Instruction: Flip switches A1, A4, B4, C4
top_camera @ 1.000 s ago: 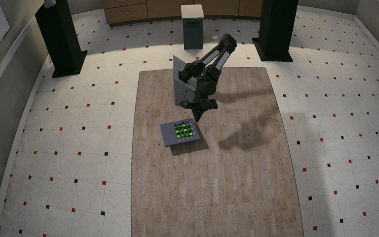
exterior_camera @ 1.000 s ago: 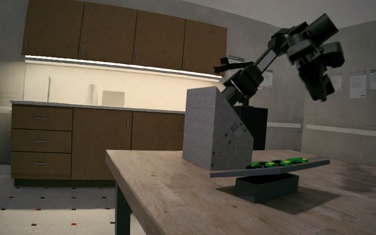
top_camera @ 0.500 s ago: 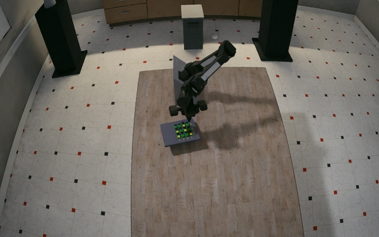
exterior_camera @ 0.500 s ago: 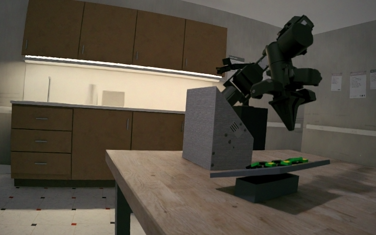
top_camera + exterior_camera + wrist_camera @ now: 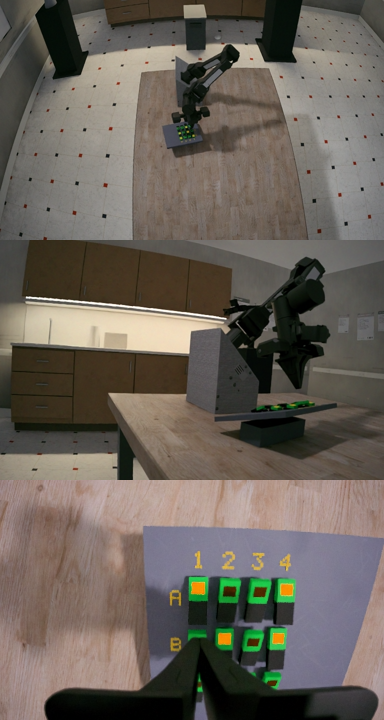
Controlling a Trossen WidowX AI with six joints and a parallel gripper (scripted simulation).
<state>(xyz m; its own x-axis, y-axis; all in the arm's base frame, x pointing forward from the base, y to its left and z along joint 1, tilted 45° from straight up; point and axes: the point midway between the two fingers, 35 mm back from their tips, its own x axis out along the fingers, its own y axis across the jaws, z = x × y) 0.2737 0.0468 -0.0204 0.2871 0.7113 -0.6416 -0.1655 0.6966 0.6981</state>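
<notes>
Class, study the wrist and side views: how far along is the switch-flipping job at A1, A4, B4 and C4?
Nothing looks flipped yet: A1, A4 and B4 show lit lamps, C4 a dark one. In hand: the shut, empty gripper hangs above the panel, touching nothing. All four flips remain.

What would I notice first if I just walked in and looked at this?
Probably the bright green switches with orange lamps on the grey panel, which sits tilted on a dark box on the wooden table. Right above it hangs the big black robot arm, its gripper with jaws pressed together, pointing down near row B. Behind the panel stands a grey wedge-shaped box.
</notes>
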